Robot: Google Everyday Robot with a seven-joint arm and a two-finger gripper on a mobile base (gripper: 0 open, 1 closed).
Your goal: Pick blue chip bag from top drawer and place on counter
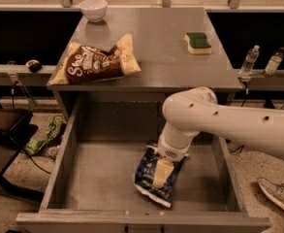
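Observation:
The blue chip bag (151, 181) lies flat on the bottom of the open top drawer (95, 178), right of its middle and near the front lip. My gripper (162, 173) hangs from the white arm (219, 123) that comes in from the right, and it is down on top of the bag. One cream finger (163, 172) lies over the bag's middle. The counter (156, 42) is the grey top behind the drawer.
On the counter lie a large brown-and-tan chip bag (95, 62) at the front left, a white bowl (93, 8) at the back left and a green-and-yellow sponge (197, 42) at the right. Two water bottles (249, 62) stand on a shelf to the right. Clutter lies on the floor at the left.

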